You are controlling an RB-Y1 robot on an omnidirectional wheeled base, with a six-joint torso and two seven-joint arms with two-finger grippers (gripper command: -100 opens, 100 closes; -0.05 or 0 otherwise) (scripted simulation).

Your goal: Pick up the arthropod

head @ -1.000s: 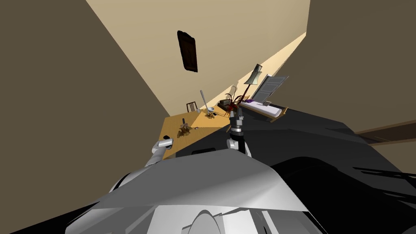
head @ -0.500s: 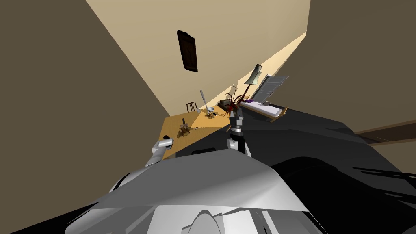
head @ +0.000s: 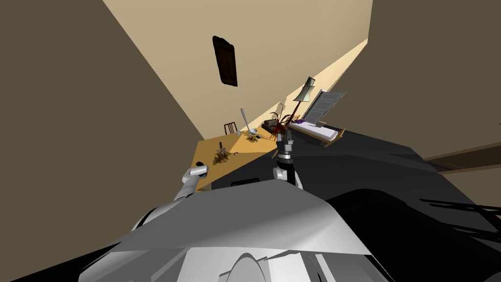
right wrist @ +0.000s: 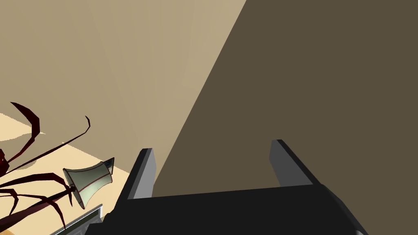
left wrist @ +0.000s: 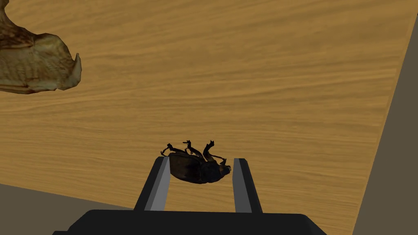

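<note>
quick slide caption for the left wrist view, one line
Left gripper shut on a dark beetle, its legs up, over a wooden table.

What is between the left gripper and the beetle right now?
Nothing visible. The beetle sits between the two fingers of the left gripper, which press its sides, over the wooden table. The brown crumpled object lies off to one side on the table, well apart from both.
</note>
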